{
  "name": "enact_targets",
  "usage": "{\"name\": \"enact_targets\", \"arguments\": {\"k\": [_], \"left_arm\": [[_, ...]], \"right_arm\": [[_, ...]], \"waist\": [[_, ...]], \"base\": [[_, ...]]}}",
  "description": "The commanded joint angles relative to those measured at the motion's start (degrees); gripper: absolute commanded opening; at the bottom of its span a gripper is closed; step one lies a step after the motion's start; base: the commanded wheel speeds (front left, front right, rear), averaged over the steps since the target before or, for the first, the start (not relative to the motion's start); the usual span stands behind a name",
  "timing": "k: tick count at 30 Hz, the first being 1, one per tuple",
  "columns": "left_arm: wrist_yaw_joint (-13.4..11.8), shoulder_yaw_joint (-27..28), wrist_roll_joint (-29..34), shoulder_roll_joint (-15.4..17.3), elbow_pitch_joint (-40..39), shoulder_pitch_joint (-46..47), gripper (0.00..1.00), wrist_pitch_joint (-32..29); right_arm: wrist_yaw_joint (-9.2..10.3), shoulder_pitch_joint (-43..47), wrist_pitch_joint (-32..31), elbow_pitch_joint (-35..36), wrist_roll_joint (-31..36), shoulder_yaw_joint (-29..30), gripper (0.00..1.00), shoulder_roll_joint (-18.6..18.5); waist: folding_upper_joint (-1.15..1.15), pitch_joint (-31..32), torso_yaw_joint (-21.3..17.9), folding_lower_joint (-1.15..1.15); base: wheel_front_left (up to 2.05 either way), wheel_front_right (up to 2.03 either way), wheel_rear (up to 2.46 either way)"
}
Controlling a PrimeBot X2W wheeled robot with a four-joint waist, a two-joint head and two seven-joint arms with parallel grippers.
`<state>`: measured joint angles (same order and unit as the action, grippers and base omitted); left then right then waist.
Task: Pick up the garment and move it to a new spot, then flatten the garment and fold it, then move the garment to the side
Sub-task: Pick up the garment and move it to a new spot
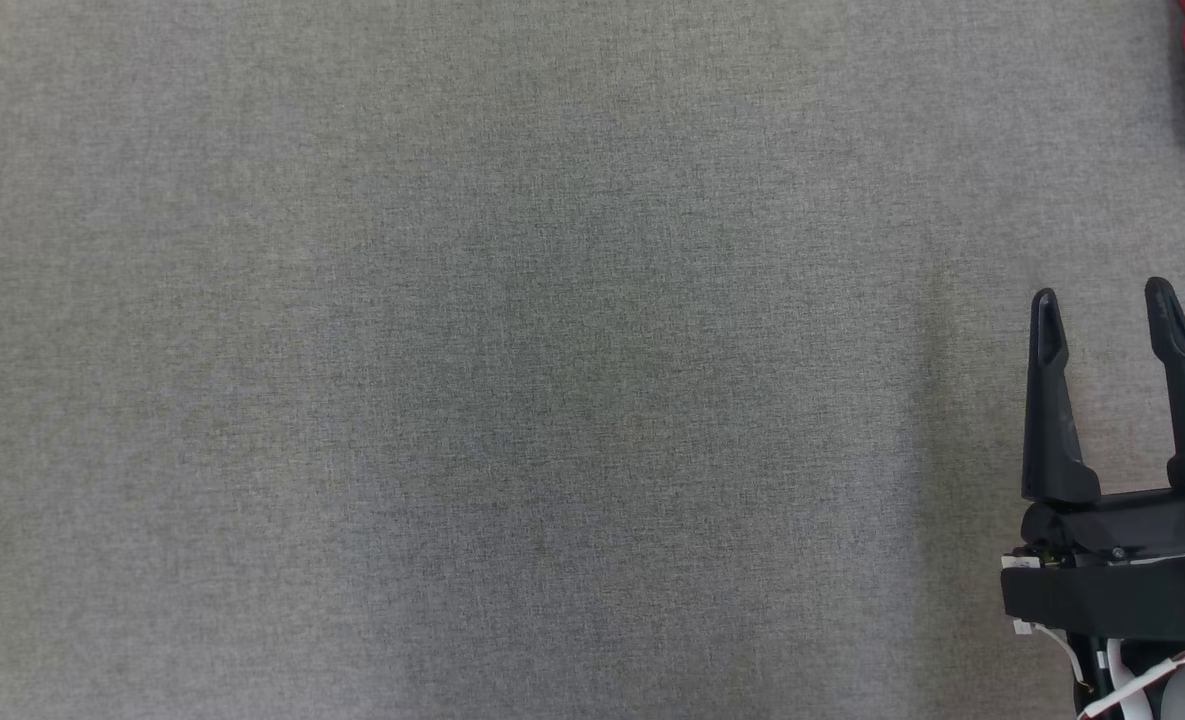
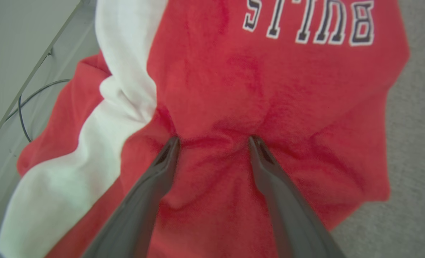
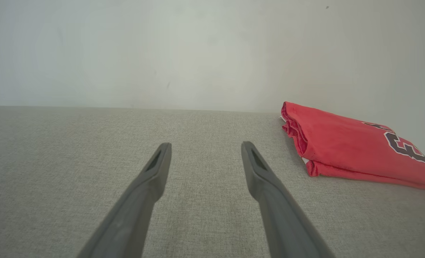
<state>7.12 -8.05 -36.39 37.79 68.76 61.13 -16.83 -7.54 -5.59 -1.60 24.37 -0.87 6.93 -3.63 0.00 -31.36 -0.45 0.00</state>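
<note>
In the head view the right gripper [image 1: 1102, 290] stands at the lower right, its two dark fingers spread wide and pointing up the picture with nothing between them. It hangs over the grey woven cover of the table [image 1: 552, 350]. Its own wrist view shows the same open jaws held low above the grey cloth, apart from the garment.

The left gripper [image 2: 214, 139] shows in its wrist view. Its jaws are also wide apart, and both fingertips [image 2: 173, 145] meet the garment [image 2: 305, 89]; the red fabric puckers into soft creases around and between them. Nothing is pinched: the fingers press on the cloth rather than close on it.

Past the fingertips the red cloth spreads out, with a broad white panel [image 2: 126, 71] running down one side and black, white-outlined lettering [image 2: 309, 21] along the far edge of that view. Beyond the white panel, off the garment, a thin dark cable [image 2: 22, 111] lies on a pale surface.

Another garment lies folded at the table's far right: a sliver of red in the top right corner of the head view, and in the right wrist view a flat red stack to the right of the fingers, near the pale wall [image 3: 198, 53] behind the table.
</note>
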Motion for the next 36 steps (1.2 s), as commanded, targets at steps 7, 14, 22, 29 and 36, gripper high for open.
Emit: {"name": "enact_targets", "arguments": {"k": [7,14,22,29,36], "left_arm": [[0.53,-2.67,0.64,-2.12,-1.12,-0.59,0.0,5.28],[0.27,-4.02,1.64,-2.03,-5.97,2.76,0.0,19.17],[0.28,-7.61,5.26,-3.13,-11.69,8.39,0.0,30.6],[0.28,-9.88,5.7,-7.38,-21.13,8.59,0.0,31.81],[-1.04,-12.17,5.12,-12.25,-32.74,5.59,0.0,30.04]], "right_arm": [[0.14,0.3,-0.79,0.12,0.46,0.01,1.0,-0.14],[0.14,-0.14,-0.41,-0.98,-0.36,-0.29,1.0,-0.58],[0.14,0.8,1.35,-5.38,-1.76,-1.09,1.0,0.1],[0.14,2.32,4.46,-11.01,-3.84,-2.16,1.0,0.68],[0.14,3.37,7.19,-15.88,-6.31,-2.77,1.0,0.81]], "waist": [[0.0,0.88,0.61,0.0],[0.0,3.8,1.64,0.0],[0.0,10.49,1.87,0.0],[0.0,17.01,-0.35,0.0],[0.0,20.95,-4.94,0.0]], "base": [[0.0,0.0,0.0],[0.0,0.0,0.0],[0.0,0.0,0.0],[0.0,0.0,0.0],[0.0,0.0,0.0]]}}
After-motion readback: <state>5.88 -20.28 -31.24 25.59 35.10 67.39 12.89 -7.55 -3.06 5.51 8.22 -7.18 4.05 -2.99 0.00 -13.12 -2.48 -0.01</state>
